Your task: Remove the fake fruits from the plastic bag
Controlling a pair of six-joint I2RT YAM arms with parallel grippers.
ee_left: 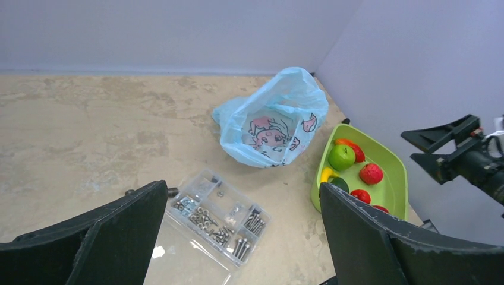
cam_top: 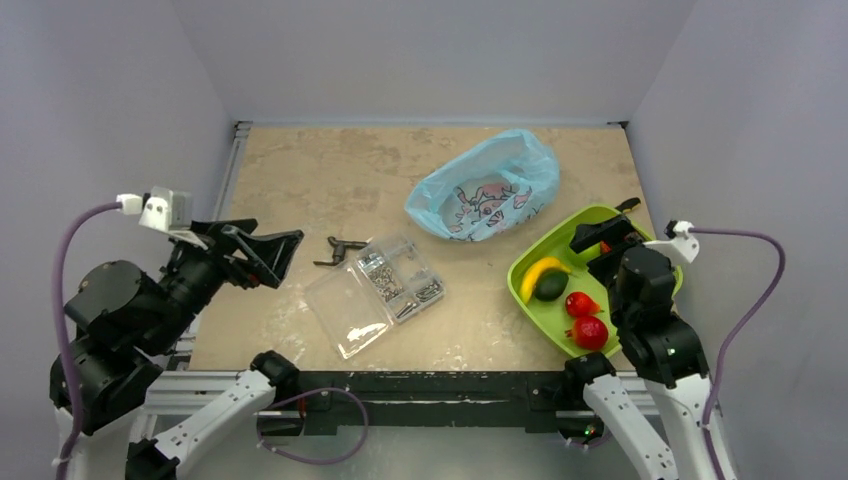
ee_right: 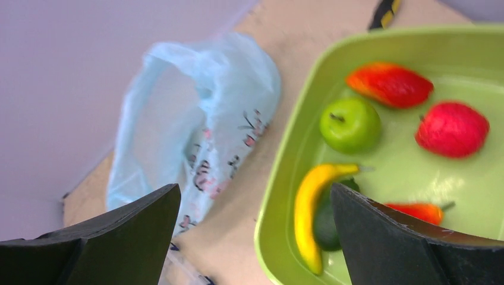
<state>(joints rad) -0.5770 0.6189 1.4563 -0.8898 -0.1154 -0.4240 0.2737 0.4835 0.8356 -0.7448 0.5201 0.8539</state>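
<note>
The light-blue plastic bag (cam_top: 485, 190) with the pink cartoon print lies at the far middle-right of the table, and no fruit shows inside it. It also shows in the left wrist view (ee_left: 270, 122) and the right wrist view (ee_right: 190, 119). The fake fruits lie in the lime-green tray (cam_top: 565, 235): a yellow banana (ee_right: 309, 214), a dark green oval one (ee_right: 325, 228), a green apple (ee_right: 350, 124), a red strawberry (ee_right: 451, 127) and orange-red pieces (ee_right: 389, 83). My right gripper (cam_top: 600, 240) hangs open and empty over the tray's far left part. My left gripper (cam_top: 285, 258) is open and empty at the table's left.
A clear compartment box (cam_top: 385, 290) of screws, lid open, lies at the middle front, below my left gripper's view (ee_left: 217, 217). A small black tool (cam_top: 340, 250) lies beside it. A black-and-yellow item (ee_right: 385, 10) sits beyond the tray. Grey walls enclose the table.
</note>
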